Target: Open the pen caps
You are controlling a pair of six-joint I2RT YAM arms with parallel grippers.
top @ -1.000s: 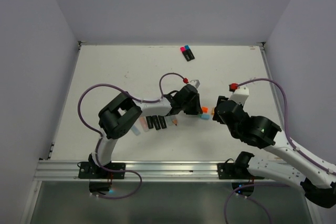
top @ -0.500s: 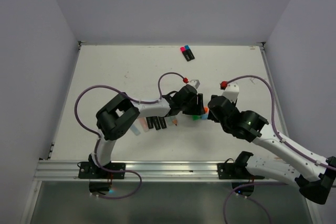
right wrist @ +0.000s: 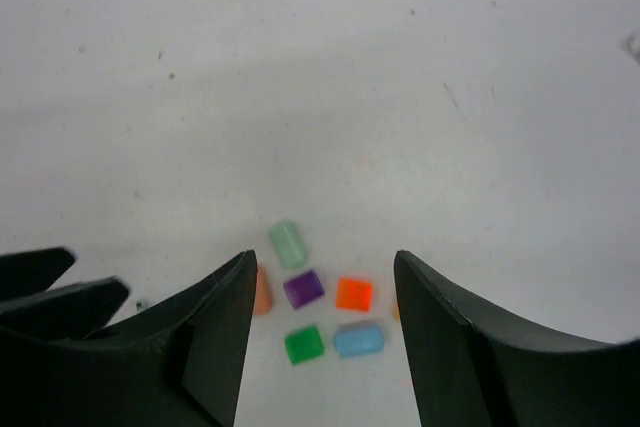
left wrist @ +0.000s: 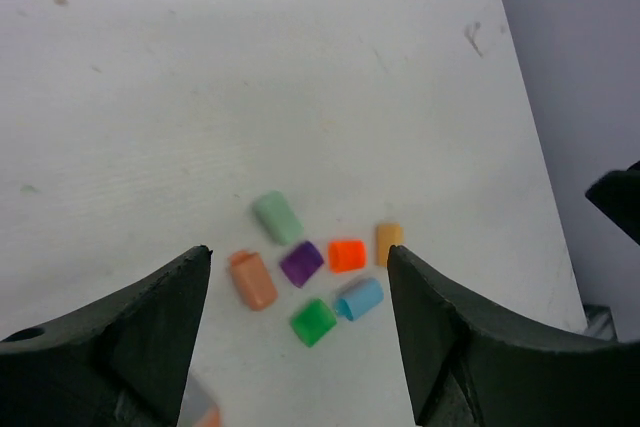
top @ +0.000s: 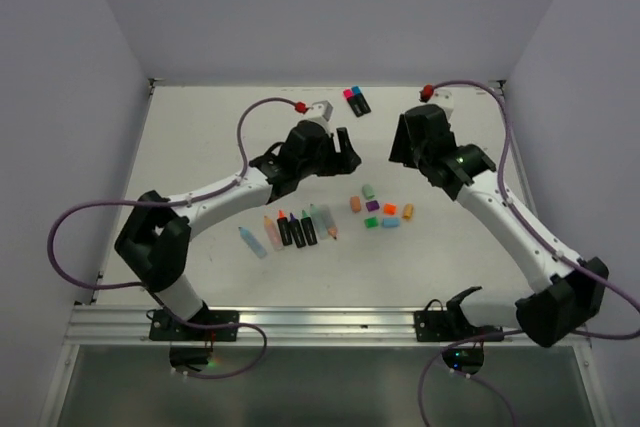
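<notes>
Near the middle of the matte white table (top: 200, 137), seven small blocky plastic pen caps (top: 380, 212) lie loose, beside a row of stubby uncapped pens (top: 295, 229). Beyond them, the left gripper (left wrist: 298, 257) and right gripper (right wrist: 325, 259) hang with their dark wedge-shaped jaws spread, holding nothing.

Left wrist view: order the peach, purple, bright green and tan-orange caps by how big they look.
Largest: peach cap.
Next: purple cap and bright green cap, which look alike, so not ranked.
Smallest: tan-orange cap, the slimmest.
</notes>
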